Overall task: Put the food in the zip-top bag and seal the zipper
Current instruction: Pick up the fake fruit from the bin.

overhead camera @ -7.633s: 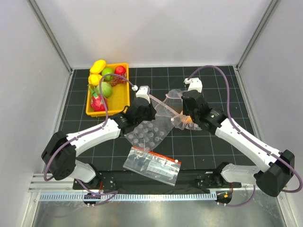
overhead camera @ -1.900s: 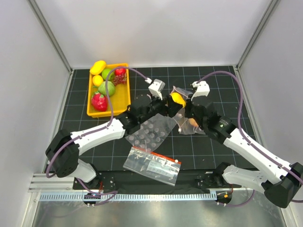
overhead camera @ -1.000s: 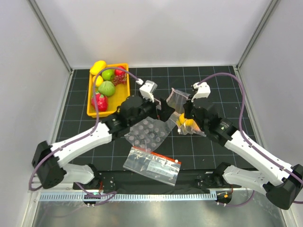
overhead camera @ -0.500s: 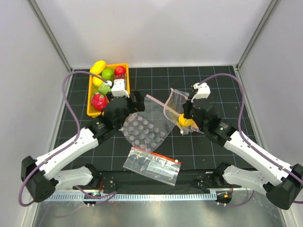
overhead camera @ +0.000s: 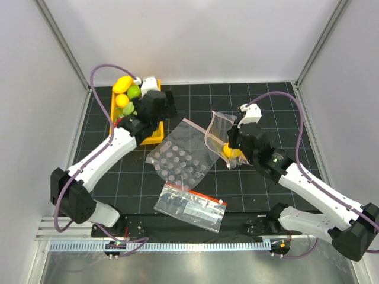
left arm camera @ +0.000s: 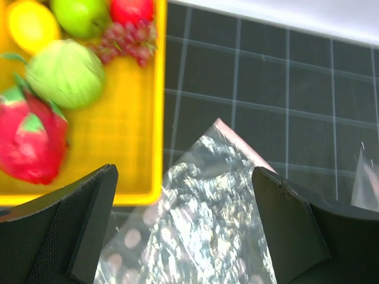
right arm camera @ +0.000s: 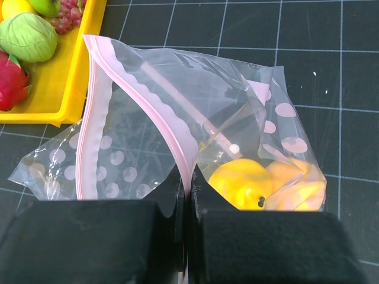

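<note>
My right gripper [right arm camera: 188, 188] is shut on the pink zipper [right arm camera: 155, 112] edge of the clear zip-top bag [right arm camera: 177, 77], holding its mouth up and open. Inside the bag lie a yellow lemon-like piece [right arm camera: 240, 180] and an orange peach [right arm camera: 296, 184]. From above, the bag [overhead camera: 218, 127] stands mid-table by the right gripper [overhead camera: 232, 141]. My left gripper [overhead camera: 155, 115] hovers open and empty at the right edge of the yellow tray [overhead camera: 155, 127]. That tray [left arm camera: 112, 154] holds more food: a big green round fruit [left arm camera: 65, 72], a green apple [left arm camera: 80, 15] and a yellow piece [left arm camera: 29, 25].
A dotted bubble sheet [overhead camera: 177, 158] lies under and left of the bag, showing between my left fingers [left arm camera: 65, 231]. A printed bag with a red band [overhead camera: 190, 204] lies near the front. The tray also holds a red dragon fruit [left arm camera: 26, 142] and grapes [left arm camera: 121, 41].
My left arm swung away from the bag, left and back, to the tray's right edge, now open and empty. The right gripper kept holding the bag, which now holds the lemon piece.
</note>
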Controlling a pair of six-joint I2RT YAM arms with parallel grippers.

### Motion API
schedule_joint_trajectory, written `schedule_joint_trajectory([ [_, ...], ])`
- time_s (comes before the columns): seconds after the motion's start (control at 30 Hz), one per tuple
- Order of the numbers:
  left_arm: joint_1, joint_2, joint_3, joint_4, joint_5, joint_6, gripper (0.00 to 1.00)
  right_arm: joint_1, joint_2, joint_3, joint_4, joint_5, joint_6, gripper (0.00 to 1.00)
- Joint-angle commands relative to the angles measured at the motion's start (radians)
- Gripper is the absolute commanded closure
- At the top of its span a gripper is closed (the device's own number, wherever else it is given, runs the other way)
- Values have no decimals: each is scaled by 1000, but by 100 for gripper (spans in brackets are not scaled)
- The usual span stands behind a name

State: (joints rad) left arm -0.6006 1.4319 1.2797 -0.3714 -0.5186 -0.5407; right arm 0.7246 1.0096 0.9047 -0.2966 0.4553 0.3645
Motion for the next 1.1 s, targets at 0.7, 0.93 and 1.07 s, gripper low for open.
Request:
schedule_joint_trajectory([
  [0.7, 398, 723, 586, -195, -114, 282, 0, 4, 57, 19, 70, -53, 1, 99],
  [0.93, 412, 861, 655, -216, -14, 216, 0, 3, 55, 13, 74, -55, 2, 99],
  [1.07, 435, 877, 667, -259, 52, 154, 27, 4, 57, 14, 74, -56, 4, 99],
])
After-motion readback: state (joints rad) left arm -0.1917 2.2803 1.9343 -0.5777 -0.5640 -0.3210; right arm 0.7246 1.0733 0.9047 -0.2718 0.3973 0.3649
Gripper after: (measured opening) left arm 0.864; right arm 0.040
